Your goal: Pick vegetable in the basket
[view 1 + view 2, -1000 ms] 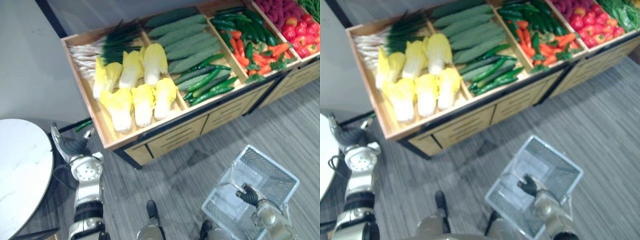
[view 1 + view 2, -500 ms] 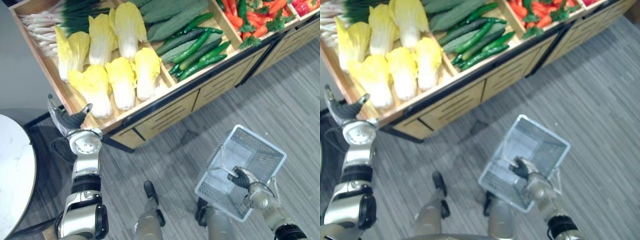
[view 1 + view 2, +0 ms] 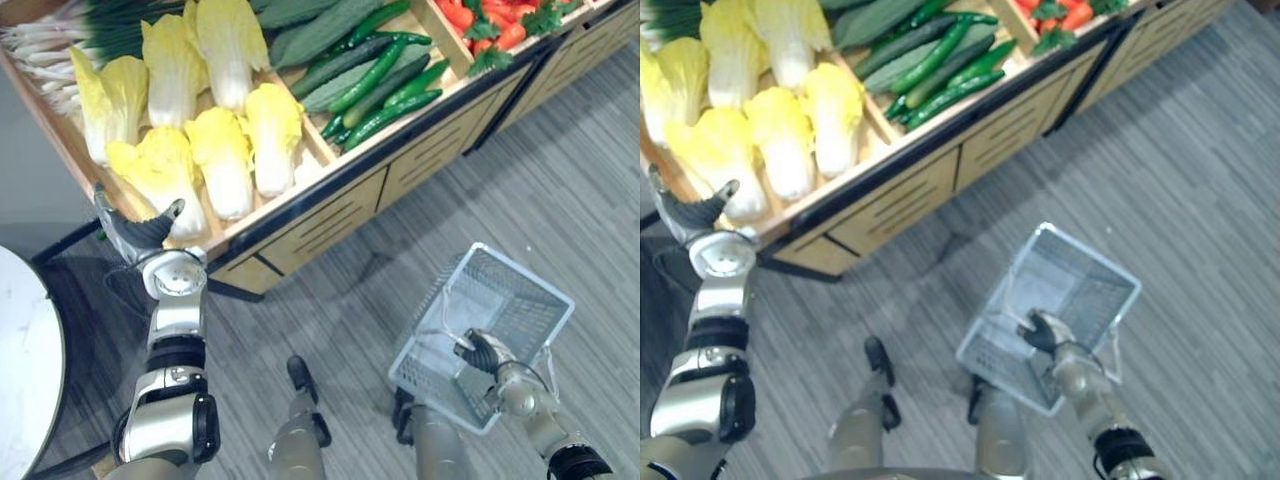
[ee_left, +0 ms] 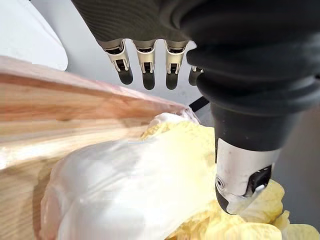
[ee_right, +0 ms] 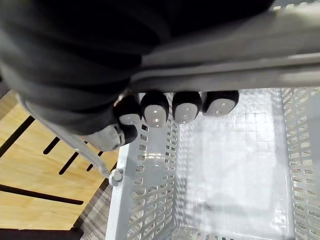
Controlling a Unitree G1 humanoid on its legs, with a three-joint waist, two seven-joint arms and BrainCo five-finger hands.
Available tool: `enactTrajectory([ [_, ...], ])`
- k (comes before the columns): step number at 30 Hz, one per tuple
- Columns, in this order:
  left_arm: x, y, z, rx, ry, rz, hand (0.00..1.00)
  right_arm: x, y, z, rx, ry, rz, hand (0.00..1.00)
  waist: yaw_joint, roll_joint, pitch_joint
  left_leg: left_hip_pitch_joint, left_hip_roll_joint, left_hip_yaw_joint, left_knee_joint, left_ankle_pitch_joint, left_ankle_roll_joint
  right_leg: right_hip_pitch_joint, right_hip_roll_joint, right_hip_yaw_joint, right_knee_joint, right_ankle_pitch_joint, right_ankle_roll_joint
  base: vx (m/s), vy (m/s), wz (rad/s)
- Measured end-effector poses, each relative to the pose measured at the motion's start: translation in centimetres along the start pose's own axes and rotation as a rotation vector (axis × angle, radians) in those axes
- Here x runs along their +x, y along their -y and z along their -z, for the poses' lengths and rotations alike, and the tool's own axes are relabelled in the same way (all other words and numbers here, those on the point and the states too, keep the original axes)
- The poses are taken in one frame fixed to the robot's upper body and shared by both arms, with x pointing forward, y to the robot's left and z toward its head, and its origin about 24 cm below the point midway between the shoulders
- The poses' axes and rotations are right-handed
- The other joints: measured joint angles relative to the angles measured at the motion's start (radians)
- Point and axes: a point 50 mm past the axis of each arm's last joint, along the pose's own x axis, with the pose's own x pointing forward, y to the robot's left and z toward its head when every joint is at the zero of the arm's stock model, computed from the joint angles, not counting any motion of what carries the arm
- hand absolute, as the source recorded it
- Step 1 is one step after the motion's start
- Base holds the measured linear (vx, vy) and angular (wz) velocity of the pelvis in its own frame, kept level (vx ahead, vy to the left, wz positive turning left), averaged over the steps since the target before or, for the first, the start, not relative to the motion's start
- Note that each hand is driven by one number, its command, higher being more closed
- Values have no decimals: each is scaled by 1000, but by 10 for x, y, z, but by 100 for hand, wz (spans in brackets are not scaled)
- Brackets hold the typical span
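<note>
Wooden stand [image 3: 330, 220]: a slanted display split into compartments, set on a grey striped floor [image 3: 560, 180].
Cabbages [image 3: 222, 160]: 6 yellow-and-white heads in 2 rows of 3, lying in the stand's left compartment.
Other produce: long green cucumbers [image 3: 375, 80] in the next compartment; spring onions [image 3: 50, 45] lying behind the cabbages, at the far left corner.
Left hand [image 3: 138, 236]: raised at the stand's front left corner, fingers [image 4: 145, 65] straight and thumb spread — open. It hovers over the wooden edge, just beside the nearest cabbage [image 4: 130, 195]; whether it touches the leaves I cannot tell.
Right hand [image 3: 480, 350]: low on the robot's right, fingers curled tight round the basket's handle [image 5: 235, 70].
Basket [image 3: 525, 275]: pale grey mesh, hanging tilted from the right hand above the floor — well apart from the stand.
Where the vegetables are: all lie in the stand's compartments; the nearest cabbage sits in the front row, closest to the left hand.
</note>
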Motion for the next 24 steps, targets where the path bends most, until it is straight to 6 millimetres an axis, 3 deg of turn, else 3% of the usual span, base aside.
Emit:
enactTrajectory([
  [24, 10, 0, -2, 32, -38, -107, 0, 2, 0, -5, 6, 31, 33, 100, -2, -13, 31, -32, 4, 24, -6, 0, 0, -70, -3, 37, 27, 13, 3, 16, -11, -4],
])
